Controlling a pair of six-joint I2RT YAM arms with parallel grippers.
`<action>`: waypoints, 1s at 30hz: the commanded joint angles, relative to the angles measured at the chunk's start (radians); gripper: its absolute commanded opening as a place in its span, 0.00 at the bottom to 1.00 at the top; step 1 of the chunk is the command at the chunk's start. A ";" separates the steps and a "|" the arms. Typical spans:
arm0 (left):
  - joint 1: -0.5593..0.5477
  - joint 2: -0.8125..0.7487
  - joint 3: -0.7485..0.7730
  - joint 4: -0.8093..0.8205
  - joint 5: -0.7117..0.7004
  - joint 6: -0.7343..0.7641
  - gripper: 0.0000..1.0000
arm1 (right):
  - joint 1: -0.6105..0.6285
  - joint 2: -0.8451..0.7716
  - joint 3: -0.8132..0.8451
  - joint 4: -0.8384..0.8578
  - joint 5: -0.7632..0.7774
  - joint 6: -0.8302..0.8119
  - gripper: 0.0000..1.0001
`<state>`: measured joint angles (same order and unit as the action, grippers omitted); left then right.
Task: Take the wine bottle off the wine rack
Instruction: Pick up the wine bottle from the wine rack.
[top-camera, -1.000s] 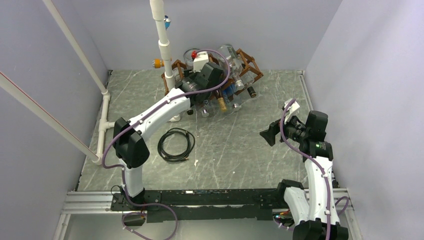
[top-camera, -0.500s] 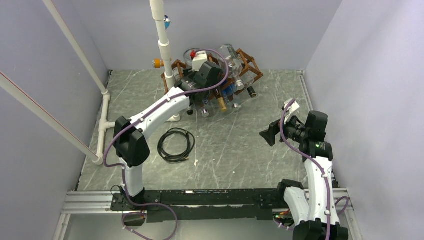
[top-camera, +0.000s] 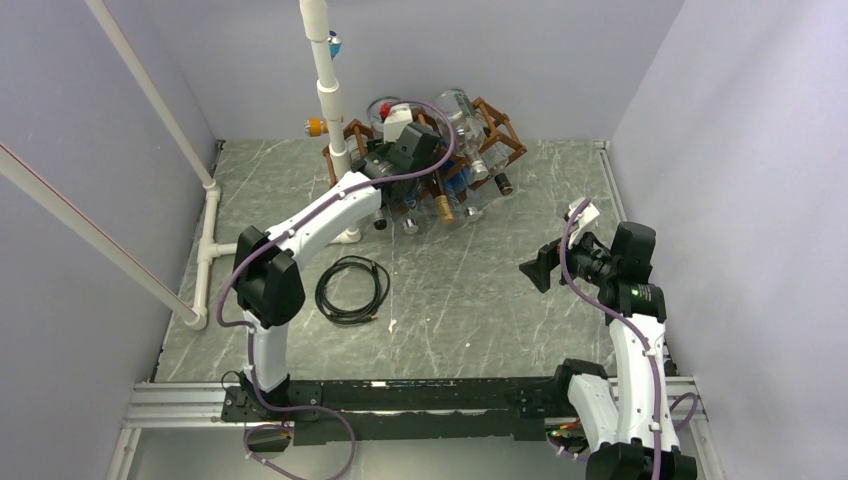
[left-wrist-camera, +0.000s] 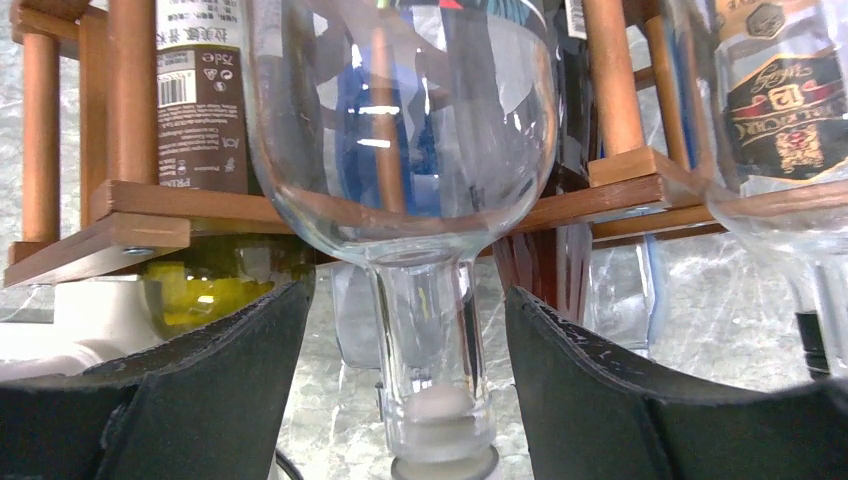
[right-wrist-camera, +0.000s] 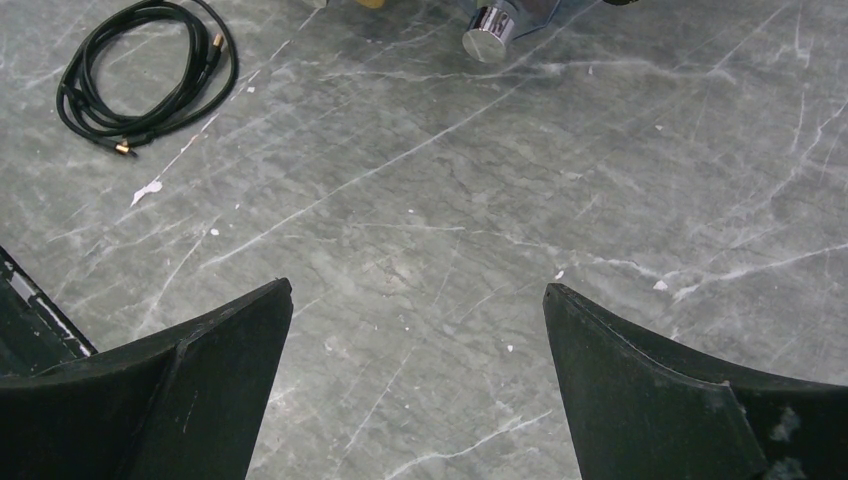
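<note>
The clear wine bottle (left-wrist-camera: 400, 150) lies in the wooden wine rack (left-wrist-camera: 640, 175) at the far end of the worktop (right-wrist-camera: 450, 200), neck pointing outward. The left fingers (left-wrist-camera: 230, 370) stand apart on either side of that neck without touching it. The right fingers (right-wrist-camera: 200, 380) are spread wide above the worktop, well apart from the rack.

Wine rack (top-camera: 495, 135) at the far middle of the bench (top-camera: 470, 300), bottles in its cells, with one wine bottle (left-wrist-camera: 400, 150) neck between the left gripper (left-wrist-camera: 405, 300) jaws. Cable coil (top-camera: 352, 290) nearer, left of centre; right gripper (top-camera: 535, 268) well apart, at right.

The wine bottle (left-wrist-camera: 400, 130) is glossy clear glass, the wine rack (left-wrist-camera: 150, 212) smooth brown wood.
</note>
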<state>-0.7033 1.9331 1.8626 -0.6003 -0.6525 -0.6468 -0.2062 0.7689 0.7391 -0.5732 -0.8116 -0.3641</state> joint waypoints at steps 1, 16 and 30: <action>0.006 0.017 0.026 0.039 0.014 0.009 0.76 | 0.007 -0.013 -0.001 0.041 0.005 0.002 1.00; 0.012 0.035 0.003 0.095 0.017 0.006 0.70 | 0.016 -0.008 0.000 0.041 0.014 0.001 1.00; 0.021 0.057 0.001 0.094 0.035 -0.011 0.63 | 0.021 -0.006 -0.002 0.044 0.022 0.001 1.00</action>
<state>-0.6865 1.9743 1.8622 -0.5346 -0.6334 -0.6479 -0.1905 0.7681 0.7391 -0.5728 -0.7898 -0.3641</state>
